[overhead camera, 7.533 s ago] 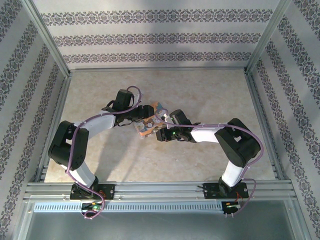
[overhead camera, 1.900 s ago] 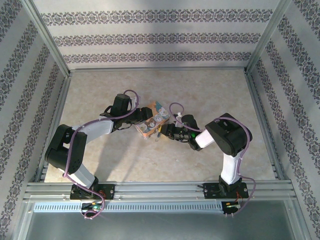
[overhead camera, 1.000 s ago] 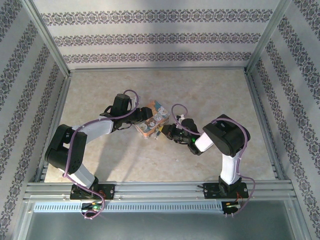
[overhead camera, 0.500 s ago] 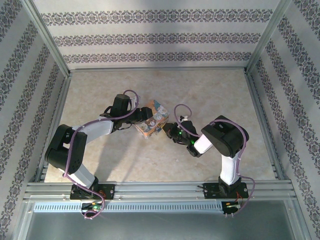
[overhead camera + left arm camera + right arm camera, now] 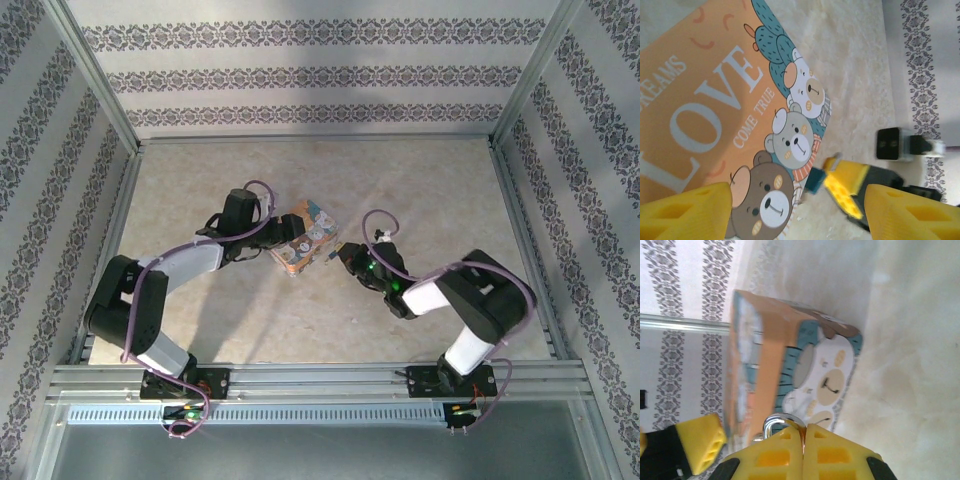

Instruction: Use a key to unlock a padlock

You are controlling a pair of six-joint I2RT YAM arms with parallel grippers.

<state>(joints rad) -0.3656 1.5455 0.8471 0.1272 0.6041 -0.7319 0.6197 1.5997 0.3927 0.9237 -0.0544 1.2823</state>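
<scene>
- As its wrist camera shows, right gripper (image 5: pixel 803 430): yellow gridded fingers pressed flat together.
- Padlock (image 5: pixel 776 421): silvery shackle loop at those fingertips; left wrist view adds a blue body.
- Left gripper (image 5: pixel 797 200): spread wide.
- Box (image 5: pixel 700 100): printed orange card with bears, on mottled table (image 5: pixel 430 190).

The body of the padlock (image 5: pixel 773 421) is hidden behind the pressed-together fingers of the right gripper (image 5: pixel 803 432), and the bear-print box (image 5: pixel 700 110) is cut off by the left wrist view's edge.

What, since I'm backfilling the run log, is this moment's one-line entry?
left gripper: open, at box | right gripper: shut on padlock | padlock: beside box | key: not made out
</scene>
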